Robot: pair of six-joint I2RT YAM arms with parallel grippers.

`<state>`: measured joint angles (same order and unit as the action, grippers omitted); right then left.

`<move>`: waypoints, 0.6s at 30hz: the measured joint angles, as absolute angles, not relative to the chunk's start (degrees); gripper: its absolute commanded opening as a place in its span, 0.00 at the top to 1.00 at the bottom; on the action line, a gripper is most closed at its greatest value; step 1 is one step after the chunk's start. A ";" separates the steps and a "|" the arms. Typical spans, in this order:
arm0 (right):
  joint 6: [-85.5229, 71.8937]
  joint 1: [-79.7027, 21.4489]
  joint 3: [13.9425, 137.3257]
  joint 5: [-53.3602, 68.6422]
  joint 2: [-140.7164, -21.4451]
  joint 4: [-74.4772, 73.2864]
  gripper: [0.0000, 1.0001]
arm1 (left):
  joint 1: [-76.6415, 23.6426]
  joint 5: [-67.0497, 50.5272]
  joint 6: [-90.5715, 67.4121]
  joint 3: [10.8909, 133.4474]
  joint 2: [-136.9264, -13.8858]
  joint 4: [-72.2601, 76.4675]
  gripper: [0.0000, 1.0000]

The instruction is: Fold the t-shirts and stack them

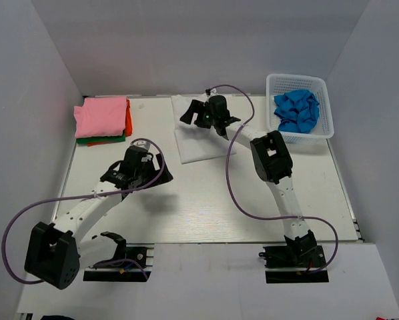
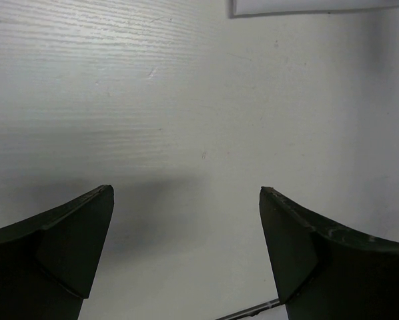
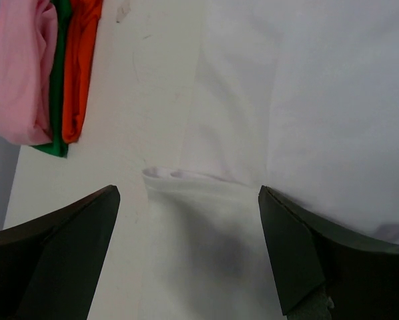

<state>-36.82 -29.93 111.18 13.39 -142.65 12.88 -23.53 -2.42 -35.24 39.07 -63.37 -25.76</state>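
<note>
Left tool is spread, holding nothing, above the worktop. Right tool is also spread, hovering over the white t-shirt at far centre. Pink t-shirt, green t-shirt and orange-red t-shirt sit stacked far left; blue t-shirt is in the basket.

Plain pink is shown by the pink t-shirt, plain green by the green t-shirt and a solid orange-red by the orange-red t-shirt. The white t-shirt is unpatterned. A faint streaked grain is seen on the white tabletop. Bright blue is seen on the blue t-shirt, white on the mesh basket. The left claw and right claw are black, the cables purple.
</note>
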 measured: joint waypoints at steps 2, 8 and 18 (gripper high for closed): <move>-35.64 -29.63 106.98 12.40 -139.61 12.40 0.10 | -23.53 -3.60 -34.33 39.57 -66.22 -23.86 0.00; -31.14 -28.27 97.80 11.73 -127.09 10.76 0.10 | -23.66 -7.07 -32.34 43.75 -76.95 -17.41 0.00; -27.46 -21.74 82.46 9.74 -114.67 7.07 0.10 | -25.34 -7.81 -28.10 53.49 -92.62 -12.82 0.11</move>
<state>-27.46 -21.74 82.46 9.74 -114.67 7.07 -25.34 -7.81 -28.10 53.49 -92.62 -12.82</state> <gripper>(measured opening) 0.904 0.977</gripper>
